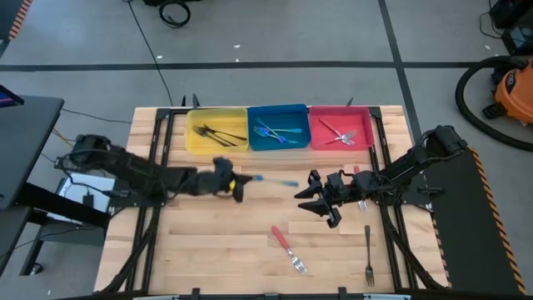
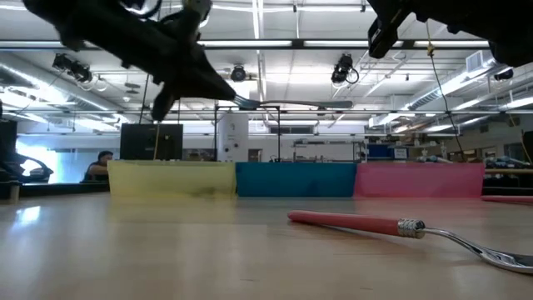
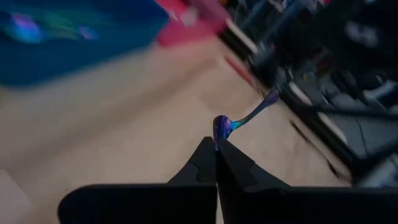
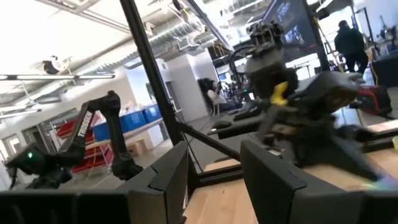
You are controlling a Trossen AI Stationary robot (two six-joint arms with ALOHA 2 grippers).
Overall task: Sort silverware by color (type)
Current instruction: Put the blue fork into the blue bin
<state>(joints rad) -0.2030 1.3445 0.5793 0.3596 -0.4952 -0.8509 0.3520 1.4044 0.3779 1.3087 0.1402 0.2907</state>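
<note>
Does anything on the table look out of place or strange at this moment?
Three pieces lie loose on the wooden table, outside the bins: two red-handled forks and a dark all-metal fork. The left gripper holds a blue-handled fork in the air. Nothing looks spilled or damaged.

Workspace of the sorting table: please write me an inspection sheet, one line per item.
Surface: wooden table, bare between the things.
Job's things: yellow bin, blue bin and red bin at the far edge, each holding forks; two red-handled forks and dark fork lying on the table.
Clutter: nothing seen.
Grippers: left gripper shut on a blue-handled fork, lifted; right gripper open, empty.
Cables: black cable on the floor.
Surroundings: vacuum cleaner, person in background.
</note>
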